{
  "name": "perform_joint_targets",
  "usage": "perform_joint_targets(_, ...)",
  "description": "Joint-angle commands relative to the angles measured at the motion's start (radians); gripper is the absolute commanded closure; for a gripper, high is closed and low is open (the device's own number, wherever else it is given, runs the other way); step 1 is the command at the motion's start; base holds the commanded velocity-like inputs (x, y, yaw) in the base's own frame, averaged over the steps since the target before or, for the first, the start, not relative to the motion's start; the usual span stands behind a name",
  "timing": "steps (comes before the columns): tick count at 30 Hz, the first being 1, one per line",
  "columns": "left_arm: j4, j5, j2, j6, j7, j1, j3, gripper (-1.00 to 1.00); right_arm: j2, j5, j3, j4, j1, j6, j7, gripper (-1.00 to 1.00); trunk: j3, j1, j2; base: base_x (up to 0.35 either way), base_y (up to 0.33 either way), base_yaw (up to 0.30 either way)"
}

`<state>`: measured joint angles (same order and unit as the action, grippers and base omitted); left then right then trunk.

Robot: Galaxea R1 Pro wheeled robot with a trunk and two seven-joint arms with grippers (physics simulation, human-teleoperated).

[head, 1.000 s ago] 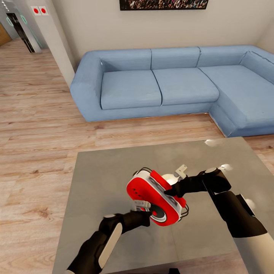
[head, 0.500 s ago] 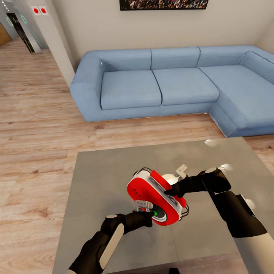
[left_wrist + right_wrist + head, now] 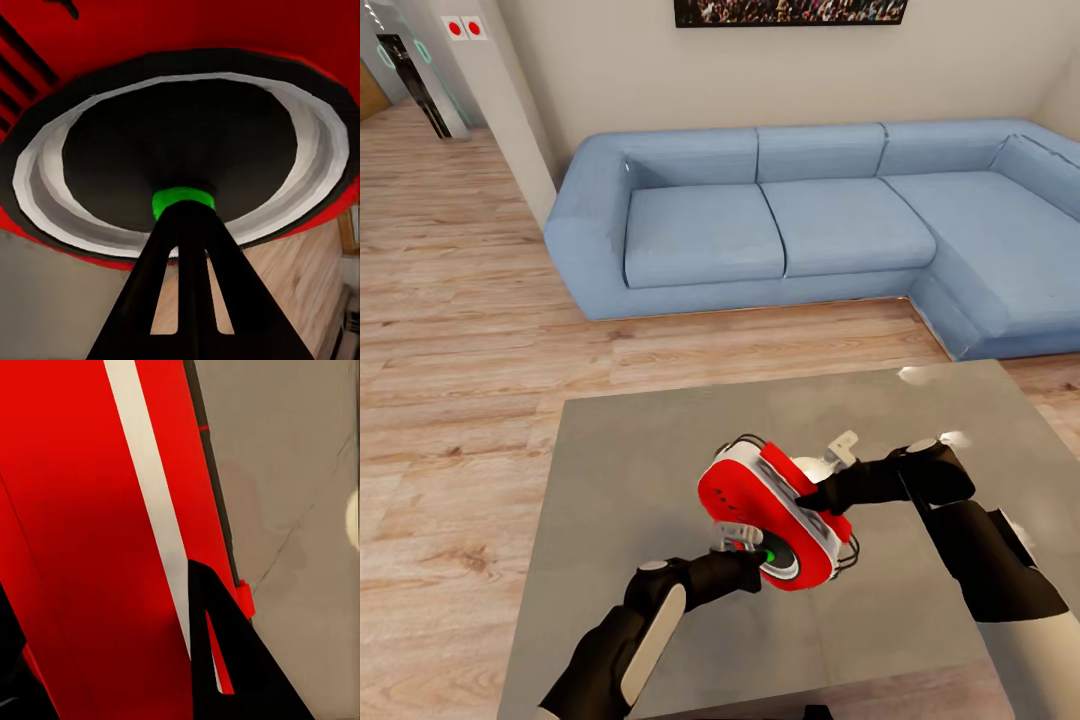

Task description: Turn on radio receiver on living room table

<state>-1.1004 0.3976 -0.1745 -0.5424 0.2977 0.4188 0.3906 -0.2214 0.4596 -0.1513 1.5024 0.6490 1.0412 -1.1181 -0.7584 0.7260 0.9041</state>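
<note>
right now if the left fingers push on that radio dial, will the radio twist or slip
Probably little twist: the right gripper clamps the radio receiver by its edge, off the table. Its glossy rounded shell could slip. It seems rigid and light, held one-handed while the left fingers meet the dial.

Light wood plank floor, boards running across the head view, grain and knots visible. Blue L-shaped sofa against the far cream wall; two seat cushions along the back run, chaise section extending forward at the right. Lower edge of a framed crowd photo hangs on the wall above the sofa. At the left, a white wall corner or pillar carries a small plate with two red dots. Beyond it, the floor continues toward a dark doorway, detail too small to tell. Lighting even and soft; pale bright spots reflected at the right.
</note>
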Motion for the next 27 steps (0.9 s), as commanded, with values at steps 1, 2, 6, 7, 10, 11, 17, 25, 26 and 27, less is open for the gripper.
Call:
perform_joint_targets(1, -0.013, 0.0, 0.0, -0.003, 0.002, 0.0, 0.001, 1.0, -0.001, -0.007, 0.023, 0.0, 0.0, 0.006, 0.0, 1.0, 0.0, 0.0, 0.0, 0.0, 0.0, 0.0)
perform_joint_targets(2, -0.02, 0.0, 0.0, -0.005, 0.003, 0.0, 0.001, 1.0, -0.003, -0.006, 0.034, 0.001, 0.0, 0.006, 0.001, 1.0, 0.0, 0.0, 0.0, 0.0, 0.0, 0.0)
perform_joint_targets(6, -0.049, 0.0, 0.0, -0.01, 0.007, 0.0, 0.039, 1.0, -0.029, 0.024, 0.092, 0.005, 0.0, 0.006, 0.006, 1.0, 0.0, 0.0, 0.0, 0.0, 0.0, 0.0)
perform_joint_targets(7, -0.053, 0.0, 0.0, -0.01, 0.008, 0.0, 0.053, 1.0, -0.035, 0.046, 0.1, 0.007, 0.0, 0.006, 0.008, 1.0, 0.0, 0.0, 0.0, 0.0, 0.0, 0.0)
perform_joint_targets(10, -0.058, 0.0, 0.0, -0.011, 0.01, 0.0, 0.073, 1.0, -0.044, 0.128, 0.113, 0.012, 0.0, 0.006, 0.024, 1.0, 0.0, 0.0, 0.0, 0.0, 0.0, 0.0)
perform_joint_targets(11, -0.058, 0.0, 0.0, -0.011, 0.011, 0.0, 0.074, 1.0, -0.045, 0.139, 0.115, 0.012, 0.0, 0.006, 0.027, 1.0, 0.0, 0.0, 0.0, 0.0, 0.0, 0.0)
perform_joint_targets(17, -0.06, 0.0, 0.0, -0.011, 0.024, 0.0, 0.079, 1.0, -0.048, 0.187, 0.149, 0.022, 0.0, 0.006, 0.047, 1.0, 0.0, 0.0, 0.0, 0.0, 0.0, 0.0)
perform_joint_targets(25, -0.103, 0.0, 0.0, -0.01, 0.14, 0.0, 0.066, 1.0, -0.052, 0.224, 0.18, 0.024, 0.0, 0.006, 0.065, 1.0, 0.0, 0.0, 0.0, 0.0, 0.0, 0.0)
perform_joint_targets(26, -0.11, 0.0, 0.0, -0.01, 0.148, 0.001, 0.064, 1.0, -0.052, 0.231, 0.181, 0.024, 0.0, 0.006, 0.069, 1.0, 0.0, 0.0, 0.0, 0.0, 0.0, 0.0)
perform_joint_targets(27, -0.122, 0.0, 0.0, -0.011, 0.161, 0.001, 0.06, 1.0, -0.053, 0.242, 0.183, 0.025, 0.0, 0.006, 0.078, 1.0, 0.0, 0.0, 0.0, 0.0, 0.0, 0.0)
